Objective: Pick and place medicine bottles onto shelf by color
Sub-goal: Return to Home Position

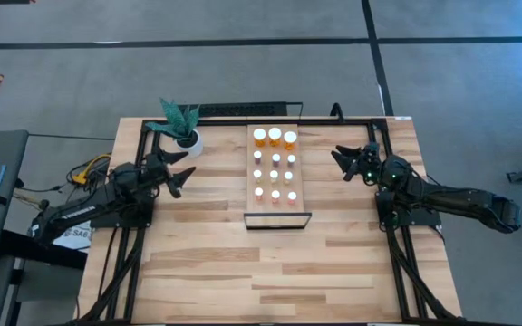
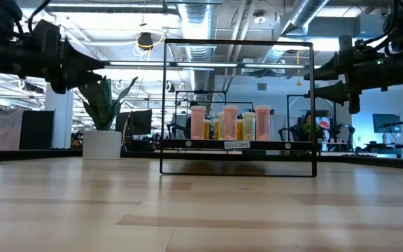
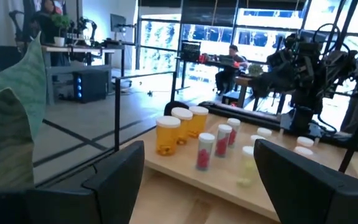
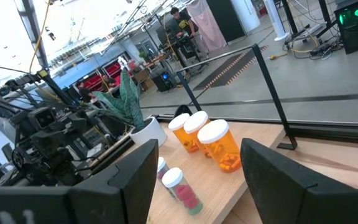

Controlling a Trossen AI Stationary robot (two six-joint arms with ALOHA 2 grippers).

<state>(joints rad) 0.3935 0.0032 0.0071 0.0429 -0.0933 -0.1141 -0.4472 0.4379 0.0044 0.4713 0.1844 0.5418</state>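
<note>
where the high view looks down, medicine bottles (image 1: 275, 166) stand in rows of three on the shelf (image 1: 276, 207); left gripper (image 1: 187, 174) beside the potted plant (image 1: 181, 127), right gripper (image 1: 340, 163) opposite; low view: both held above the tabletop (image 2: 201, 210); wrist views: each gripper's fingers spread wide, empty

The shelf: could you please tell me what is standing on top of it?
Twelve white-capped bottles stand on the shelf in four rows of three, the three larger orange ones at the end opposite its black frame. From above, the coloured contents show below their caps.
</note>
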